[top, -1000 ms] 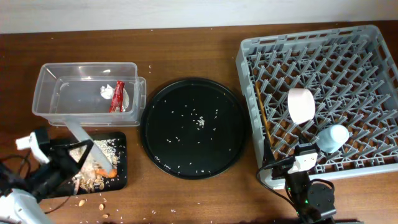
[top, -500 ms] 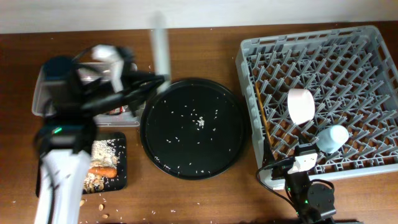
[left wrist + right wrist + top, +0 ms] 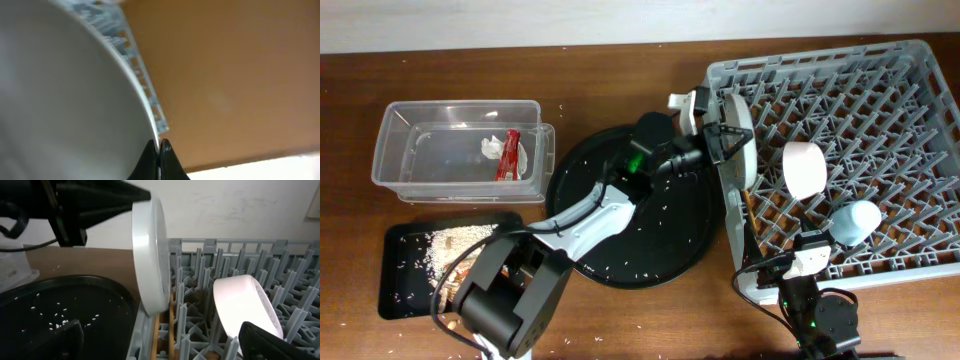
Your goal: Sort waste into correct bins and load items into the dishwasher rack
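Note:
My left gripper (image 3: 717, 135) is shut on the rim of the pale grey plate (image 3: 738, 140) and holds it on edge at the left side of the dishwasher rack (image 3: 880, 70). In the left wrist view the fingers (image 3: 159, 148) pinch the plate's rim (image 3: 65, 100). In the right wrist view the plate (image 3: 150, 255) stands beside the chopsticks (image 3: 172, 325); whether it rests on the rack I cannot tell. The white bowl (image 3: 805, 167), the light-blue cup (image 3: 856, 222) and the chopsticks (image 3: 740, 185) lie in the rack. My right gripper (image 3: 165, 345) is open and empty at the rack's near edge.
The large round black tray (image 3: 620, 250), with scattered rice, lies under my left arm. The clear tub (image 3: 400, 160) holds the red wrapper (image 3: 507, 155) and the tissue (image 3: 491, 146). The flat black tray (image 3: 405, 290) holds rice; the carrot is hidden.
My left arm swung from the flat black tray, past the clear tub, to the rack with the plate in it. The right arm has not moved.

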